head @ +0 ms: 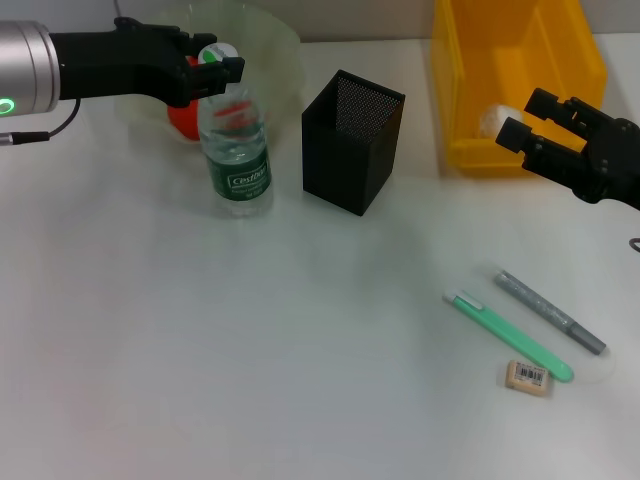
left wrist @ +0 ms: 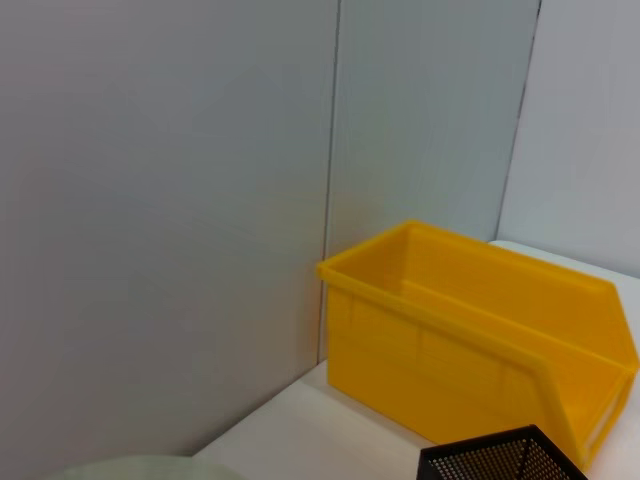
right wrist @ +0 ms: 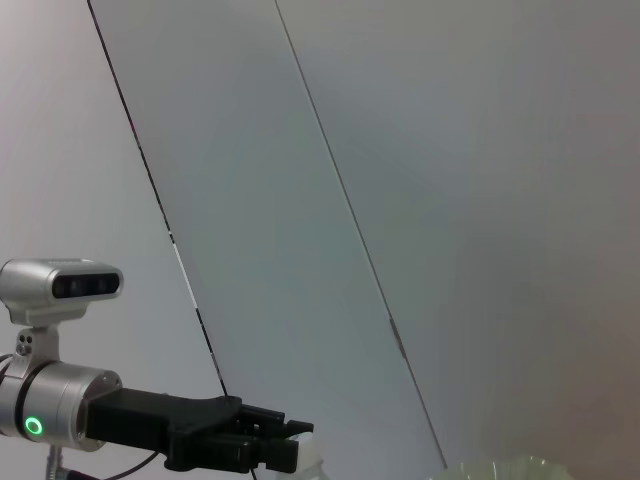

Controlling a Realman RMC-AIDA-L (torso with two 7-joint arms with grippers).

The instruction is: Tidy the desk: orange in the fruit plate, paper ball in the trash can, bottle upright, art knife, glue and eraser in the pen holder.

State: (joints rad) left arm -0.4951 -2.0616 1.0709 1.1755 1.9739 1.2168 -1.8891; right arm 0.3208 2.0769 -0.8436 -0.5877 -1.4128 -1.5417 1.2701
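White desk: left gripper (head: pixel 214 68) at ten o'clock clasps the upright bottle (head: pixel 236 150) by its cap, steadying it. Right gripper (head: pixel 527 122), fingers spread, hangs over the trash can (head: pixel 455 90).

Bright yellow trash can (head: pixel 470 120), black mesh pen holder (head: pixel 350 145) — green-labelled clear bottle (head: pixel 237 150), red-orange orange (head: pixel 183 120).

Lab-like setup: white table (head: pixel 250 380), bare panel walls (left wrist: pixel 160 200)
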